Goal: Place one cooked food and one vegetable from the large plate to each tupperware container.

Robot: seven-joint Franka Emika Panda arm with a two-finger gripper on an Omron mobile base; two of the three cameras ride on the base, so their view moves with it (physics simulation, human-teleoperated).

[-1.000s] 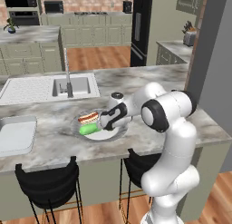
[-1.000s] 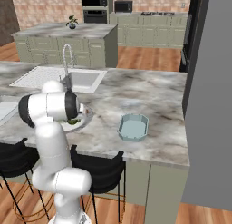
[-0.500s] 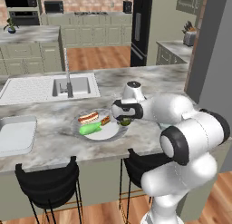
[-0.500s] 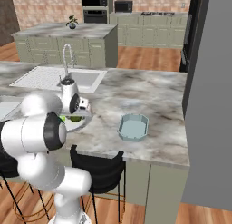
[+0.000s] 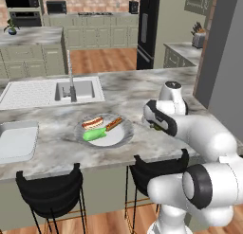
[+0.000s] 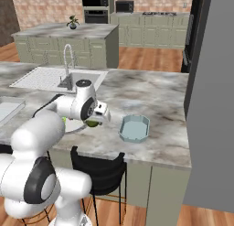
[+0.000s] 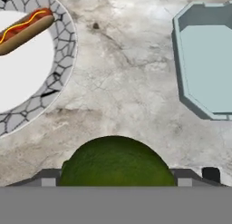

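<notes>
My gripper [image 7: 115, 177] is shut on the small dark green round vegetable [image 7: 113, 157], held above the marble counter between the large plate [image 7: 61, 71] and the pale teal tupperware container [image 7: 206, 60]. In the left base view the gripper [image 5: 155, 126] hangs to the right of the large plate [image 5: 124, 133], which carries the two hot dogs and the long light-green vegetable [image 5: 95, 134]. The grey-white tupperware container [image 5: 16, 140] lies at the far left. From the right, the gripper [image 6: 94, 122] is left of the teal container [image 6: 134, 128].
A sink [image 5: 50, 92] with a tap [image 5: 71, 84] lies behind the plate. Two black bar stools [image 5: 50, 190] stand under the counter's near edge. A dark wall [image 6: 212, 106] closes off the counter's right end.
The arm has swung right, carrying the dark green vegetable from over the plate to the bare counter between plate and teal container.
</notes>
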